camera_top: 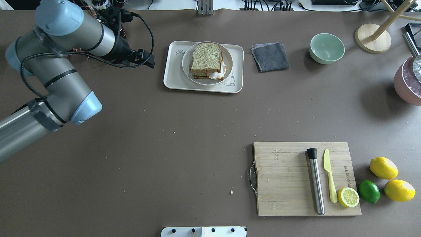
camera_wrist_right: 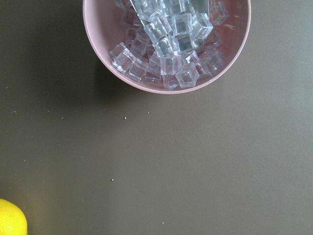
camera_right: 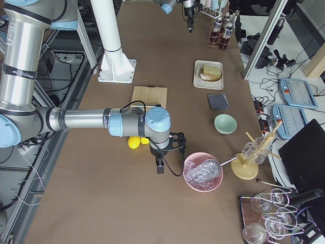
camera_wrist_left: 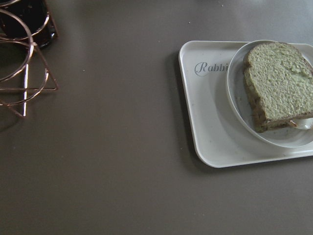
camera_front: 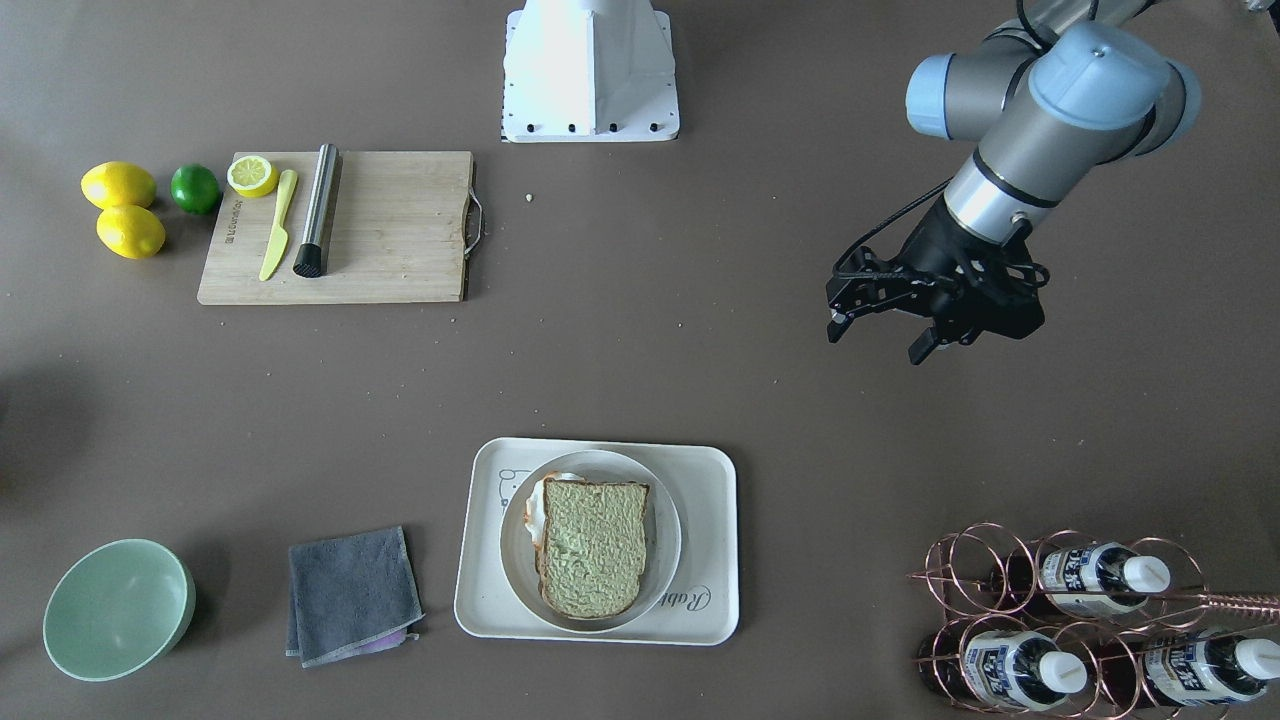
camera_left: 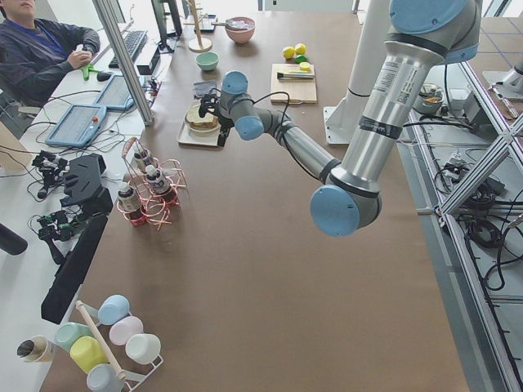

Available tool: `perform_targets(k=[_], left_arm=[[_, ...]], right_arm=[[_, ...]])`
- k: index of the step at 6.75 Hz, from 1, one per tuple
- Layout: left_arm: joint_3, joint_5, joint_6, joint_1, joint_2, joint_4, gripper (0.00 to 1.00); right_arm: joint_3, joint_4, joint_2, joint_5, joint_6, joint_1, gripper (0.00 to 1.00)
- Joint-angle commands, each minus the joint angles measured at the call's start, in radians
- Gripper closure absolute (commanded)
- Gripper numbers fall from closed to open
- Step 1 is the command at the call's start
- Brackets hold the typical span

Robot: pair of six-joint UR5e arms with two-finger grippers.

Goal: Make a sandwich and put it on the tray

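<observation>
1. The sandwich lies on a round white plate, and the plate sits inside the cream tray. The tray is on the desk at the operators' edge.
2. The top toast slice lies flat with its greenish crumb up. The white fried egg pokes out at one side between the slices, and in the overhead view some orange shows at the egg's edge.
3. The tray's "Rabbit" lettering and bear drawing are partly covered by the plate.
4. The left gripper hangs over bare desk, just beside the tray on the robot's left side. Its jaws are spread and nothing is between them.
5. The left wrist view shows the tray at the right and a copper wire bottle rack at the top left. The front view shows bottles in the rack.
6. The right gripper shows only in the right side view, and its jaws are spread. It is just beside a pink bowl of ice cubes.
7. A gray cloth lies near the tray, with a green bowl beyond it.
8. A wooden cutting board sits well apart from the tray. It carries a steel muddler, a yellow plastic knife and a lemon half.
9. A lime and two lemons lie on the desk just beside the board.
</observation>
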Motion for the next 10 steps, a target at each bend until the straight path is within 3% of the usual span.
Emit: perform_targets(k=[1, 2, 4, 6, 7, 8, 9, 10], left_arm=[[-0.143, -0.03, 0.245, -0.128, 0.273, 0.015, 0.03], [-0.12, -0.129, 0.417, -0.242, 0.35, 0.016, 0.03], [-0.013, -0.169, 0.715, -0.43, 0.407, 0.035, 0.03], [-0.01, -0.213, 0.93, -0.56, 0.39, 0.221, 0.03], [-0.013, -0.219, 1.086, -0.605, 0.345, 0.386, 0.03], [-0.001, -0.209, 1.209, -0.628, 0.338, 0.447, 0.03], [0.021, -0.131, 1.333, -0.632, 0.352, 0.45, 0.03], [0.066, -0.103, 1.34, -0.633, 0.364, 0.446, 0.03]], right_arm=[[0.001, 0.002, -0.005, -0.001, -0.002, 0.0, 0.0], [0.001, 0.003, -0.009, -0.003, -0.002, 0.0, 0.0], [-0.001, 0.005, -0.011, -0.003, -0.029, 0.0, 0.0], [-0.001, 0.005, -0.011, -0.003, -0.029, 0.0, 0.0], [-0.001, 0.005, -0.011, -0.003, -0.029, 0.0, 0.0], [-0.001, 0.005, -0.011, -0.004, -0.029, 0.0, 0.0], [-0.001, 0.005, -0.012, -0.006, -0.029, 0.0, 0.0], [-0.001, 0.005, -0.014, -0.006, -0.031, 0.0, 0.0]])
